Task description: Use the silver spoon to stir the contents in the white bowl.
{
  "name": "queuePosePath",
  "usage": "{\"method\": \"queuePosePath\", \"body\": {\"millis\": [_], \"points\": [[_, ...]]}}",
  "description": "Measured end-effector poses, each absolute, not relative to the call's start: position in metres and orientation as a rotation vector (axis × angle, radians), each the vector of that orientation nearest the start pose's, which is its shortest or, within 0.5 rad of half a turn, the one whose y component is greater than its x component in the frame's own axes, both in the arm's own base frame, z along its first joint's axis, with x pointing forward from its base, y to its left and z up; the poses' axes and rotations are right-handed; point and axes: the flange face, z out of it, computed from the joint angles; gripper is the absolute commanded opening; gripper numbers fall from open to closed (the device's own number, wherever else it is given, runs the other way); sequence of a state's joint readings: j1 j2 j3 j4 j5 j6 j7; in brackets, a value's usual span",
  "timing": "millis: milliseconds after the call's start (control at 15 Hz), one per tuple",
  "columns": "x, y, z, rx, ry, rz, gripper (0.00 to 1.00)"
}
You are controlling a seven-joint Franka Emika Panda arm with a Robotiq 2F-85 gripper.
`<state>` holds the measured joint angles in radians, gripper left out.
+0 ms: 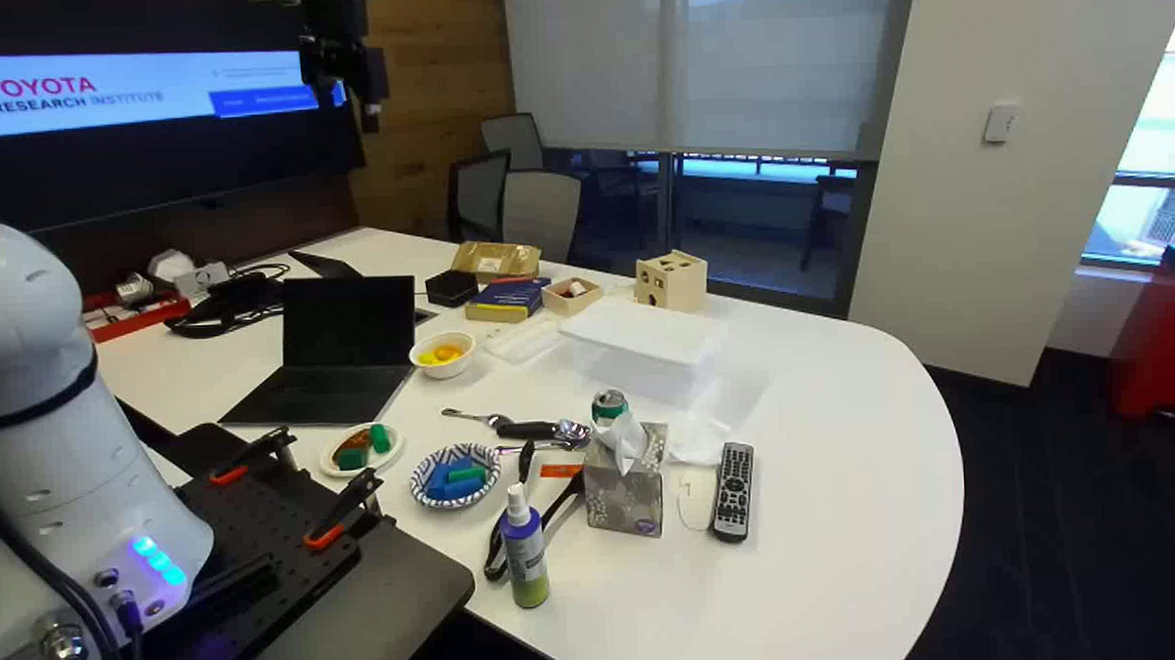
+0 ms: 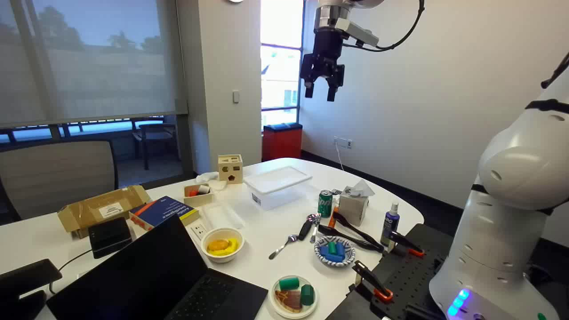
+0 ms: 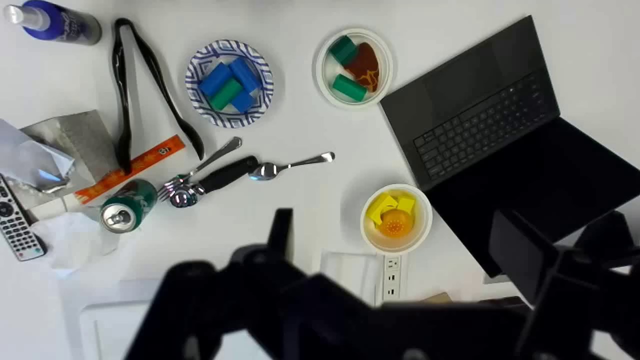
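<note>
The silver spoon (image 3: 304, 162) lies on the table, its scoop end by the black handle of an ice cream scoop (image 3: 220, 177). It also shows in both exterior views (image 1: 473, 415) (image 2: 283, 247). The white bowl (image 3: 427, 220) stands upright beside the laptop, also in both exterior views (image 1: 443, 371) (image 2: 222, 257). Its contents (image 3: 396, 220) are yellow pieces and an orange round piece. My gripper (image 2: 320, 95) hangs high above the table, open and empty, fingers pointing down. In the wrist view its fingers (image 3: 394, 222) stand wide apart, with the bowl seen far below between them.
A laptop (image 3: 480, 105), a blue patterned dish (image 3: 192, 75) of blocks, and a white plate (image 3: 320, 75) surround the bowl and spoon. A fork (image 3: 217, 155), black tongs (image 3: 162, 90), green can (image 2: 325, 204), tissue box (image 1: 625, 495) and lidded box (image 2: 278, 182) lie around.
</note>
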<state>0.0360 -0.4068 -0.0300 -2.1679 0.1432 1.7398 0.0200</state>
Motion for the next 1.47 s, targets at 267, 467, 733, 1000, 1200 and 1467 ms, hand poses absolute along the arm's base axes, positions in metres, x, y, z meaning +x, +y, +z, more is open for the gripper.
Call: {"method": "queuePosePath", "body": {"millis": [267, 467, 733, 1000, 1200, 1467], "points": [[0.431, 0.018, 0.552, -2.992, 0.063, 0.033, 1.00], [0.453, 0.034, 0.512, -2.982, 0.211, -0.038, 1.00], [0.496, 0.057, 0.424, -2.963, 0.511, -0.200, 1.00], [0.526, 0.070, 0.325, -2.964, 0.772, -0.339, 1.00], [0.535, 0.046, 0.244, -2.989, 0.996, -0.327, 1.00], [0.540, 0.047, 0.141, -2.982, 1.307, -0.202, 1.00]]}}
